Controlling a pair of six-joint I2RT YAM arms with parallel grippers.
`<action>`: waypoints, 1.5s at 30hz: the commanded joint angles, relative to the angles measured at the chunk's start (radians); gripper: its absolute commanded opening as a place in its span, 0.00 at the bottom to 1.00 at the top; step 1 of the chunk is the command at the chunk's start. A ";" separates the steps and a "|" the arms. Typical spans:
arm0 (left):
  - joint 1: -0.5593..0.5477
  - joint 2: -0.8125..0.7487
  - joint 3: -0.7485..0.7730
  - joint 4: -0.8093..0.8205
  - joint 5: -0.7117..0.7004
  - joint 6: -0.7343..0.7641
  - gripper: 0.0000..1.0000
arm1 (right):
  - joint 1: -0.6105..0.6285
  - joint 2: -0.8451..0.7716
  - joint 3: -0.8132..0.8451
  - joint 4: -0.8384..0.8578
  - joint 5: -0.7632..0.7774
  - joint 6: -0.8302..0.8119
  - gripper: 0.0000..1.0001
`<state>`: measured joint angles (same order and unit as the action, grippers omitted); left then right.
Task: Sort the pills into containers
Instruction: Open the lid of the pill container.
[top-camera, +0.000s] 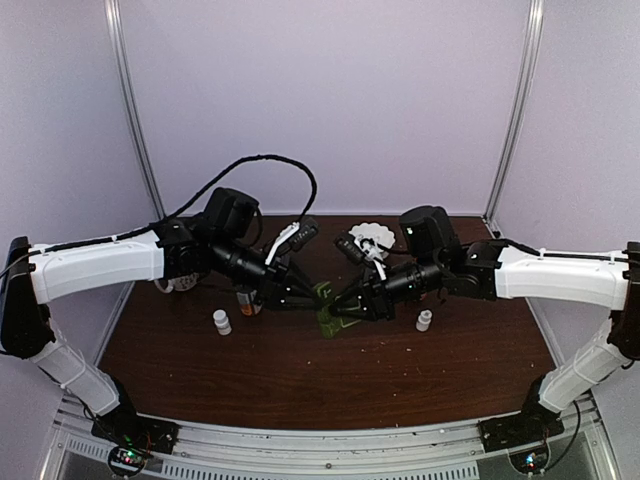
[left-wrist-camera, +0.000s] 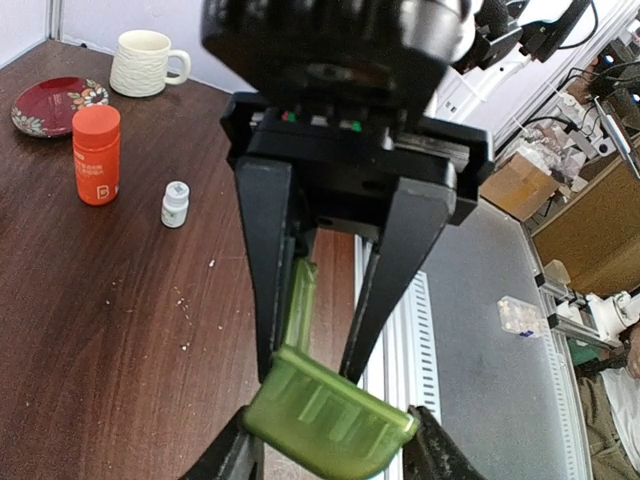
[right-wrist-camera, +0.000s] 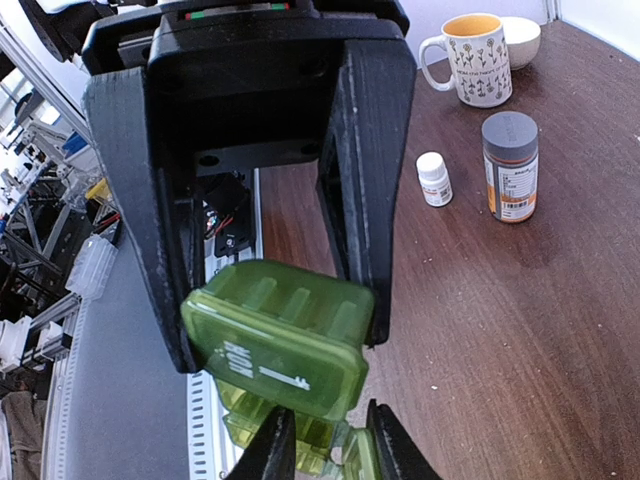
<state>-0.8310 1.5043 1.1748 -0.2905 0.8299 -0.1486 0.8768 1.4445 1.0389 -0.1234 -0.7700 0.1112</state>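
We see glossy, translucent green plastic on the pill box (right-wrist-camera: 275, 345) and smooth, dark wood grain on the table (left-wrist-camera: 110, 320).

Soft even light, mild edge distortion

The pill box (top-camera: 333, 318) is held up above the table, midway across, the left end effector (left-wrist-camera: 310, 368) straddling it from the left, the right end effector (right-wrist-camera: 280, 345) from the right. The left small bottle (top-camera: 222, 321) is standing left of the box, a larger bottle (top-camera: 247, 305) just behind it; the right small bottle (top-camera: 424, 320) is standing right of the box. A mug (right-wrist-camera: 475, 58) and bowl (right-wrist-camera: 520, 40) are sitting together farther back.
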 joint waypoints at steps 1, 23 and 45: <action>0.006 -0.018 0.026 0.057 -0.007 -0.011 0.28 | 0.007 0.015 0.033 0.029 0.020 0.022 0.22; 0.064 -0.158 -0.237 0.546 0.073 -0.209 0.97 | 0.007 0.006 -0.009 0.169 -0.017 0.105 0.00; 0.084 -0.059 -0.338 1.178 0.276 -0.578 0.60 | 0.011 -0.034 -0.043 0.354 -0.173 0.155 0.03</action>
<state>-0.7532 1.4044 0.8196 0.6674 1.0374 -0.5922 0.8803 1.4372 1.0008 0.1627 -0.8993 0.2581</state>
